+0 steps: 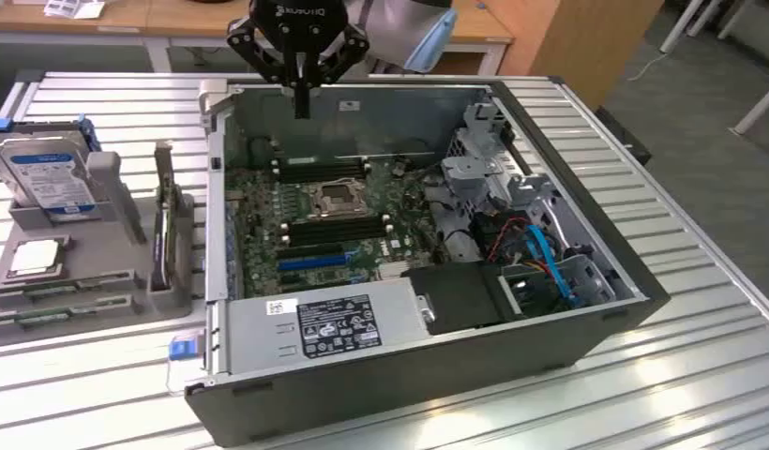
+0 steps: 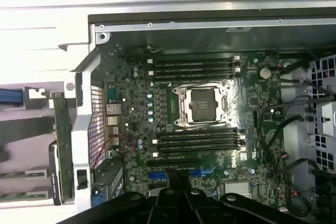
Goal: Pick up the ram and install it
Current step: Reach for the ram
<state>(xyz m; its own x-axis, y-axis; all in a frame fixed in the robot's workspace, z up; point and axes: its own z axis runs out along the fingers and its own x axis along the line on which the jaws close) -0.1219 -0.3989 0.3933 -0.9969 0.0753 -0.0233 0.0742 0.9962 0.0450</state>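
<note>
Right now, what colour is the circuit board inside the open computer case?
Green. The flat circuit board shows best in the wrist view.

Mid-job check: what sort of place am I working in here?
Probably a computer-assembly lab bench: an open computer case on a slatted metal table, motherboard exposed, hard drive in a grey holder alongside.

Table (image 1: 710, 375) ribbed shiny metal; case (image 1: 422, 389) matt grey.

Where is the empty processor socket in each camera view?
Exterior view: the processor socket sits in the middle of the motherboard, inside the open computer case.
Wrist view: the socket lies between two banks of memory slots.
Shared landmark: those black memory slots flanking it.
</note>
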